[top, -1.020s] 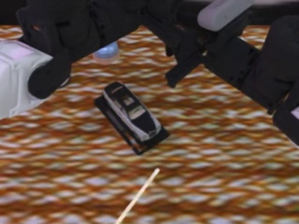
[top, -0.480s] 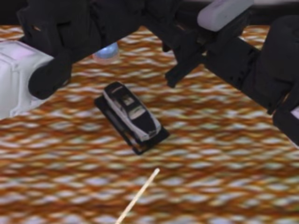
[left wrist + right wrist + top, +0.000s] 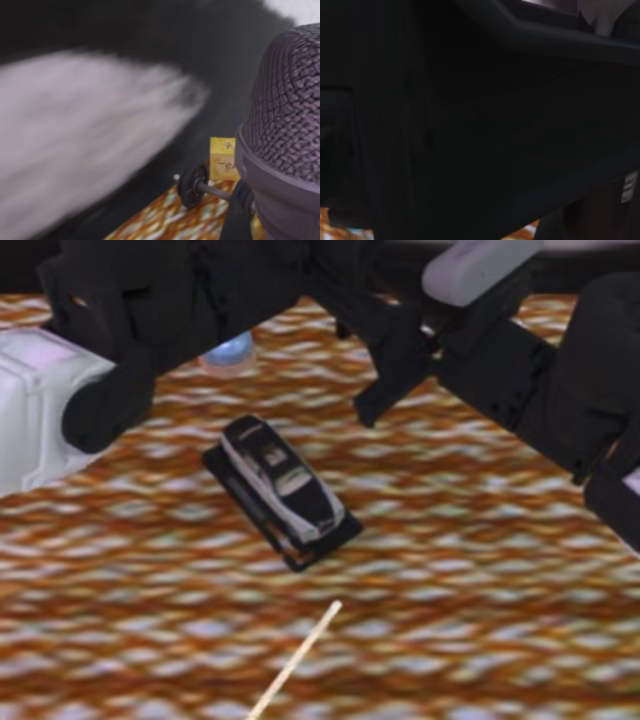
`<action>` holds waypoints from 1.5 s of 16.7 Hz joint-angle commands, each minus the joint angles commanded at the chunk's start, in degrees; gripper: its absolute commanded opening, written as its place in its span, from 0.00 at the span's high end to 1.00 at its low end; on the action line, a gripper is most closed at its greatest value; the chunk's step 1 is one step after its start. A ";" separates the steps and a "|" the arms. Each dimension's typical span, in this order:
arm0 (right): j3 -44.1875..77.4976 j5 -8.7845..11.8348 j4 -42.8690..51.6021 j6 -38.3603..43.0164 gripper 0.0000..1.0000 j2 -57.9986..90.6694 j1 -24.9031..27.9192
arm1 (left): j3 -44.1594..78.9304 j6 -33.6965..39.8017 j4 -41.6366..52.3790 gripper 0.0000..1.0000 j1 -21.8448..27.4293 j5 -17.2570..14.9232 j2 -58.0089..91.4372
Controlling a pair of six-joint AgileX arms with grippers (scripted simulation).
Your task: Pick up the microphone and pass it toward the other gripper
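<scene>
The microphone's grey mesh head (image 3: 290, 125) fills one side of the left wrist view, and a black finger (image 3: 239, 212) presses against its collar. Its black handle is hidden. In the top view the microphone cannot be made out among the dark arms. My left gripper (image 3: 325, 295) is raised over the table's far middle, shut on the microphone. My right gripper (image 3: 385, 370) reaches in from the right and sits close against the left one. The right wrist view is dark.
A black and white toy car (image 3: 285, 485) on a black base sits mid-table. A thin pale wooden stick (image 3: 295, 660) lies near the front edge. A bluish rounded object (image 3: 228, 350) sits under the left arm. A dumbbell (image 3: 195, 185) and a yellow box (image 3: 222, 157) lie farther off.
The dark parts where the two grippers meet have shifted slightly. The car and the stick have not moved.
</scene>
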State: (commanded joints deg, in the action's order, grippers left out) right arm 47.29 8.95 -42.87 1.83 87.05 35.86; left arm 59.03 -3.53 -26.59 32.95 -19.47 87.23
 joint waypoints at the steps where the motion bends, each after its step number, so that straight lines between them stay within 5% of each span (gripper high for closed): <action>1: 0.00 0.00 0.00 0.00 0.32 0.00 0.00 | 0.00 0.00 0.00 1.00 0.00 0.00 0.00; 6: 0.00 0.00 0.00 0.00 0.00 0.00 0.00 | 0.00 0.00 0.00 1.00 0.00 0.00 0.00; 15: -0.72 -0.32 0.08 -0.32 0.00 0.36 -0.32 | 0.49 -0.40 0.12 1.00 -0.16 0.47 -0.44; 25: -14.10 2.36 2.92 -0.26 0.00 -15.94 -2.27 | -3.98 -0.54 0.87 1.00 -9.37 -7.51 -5.53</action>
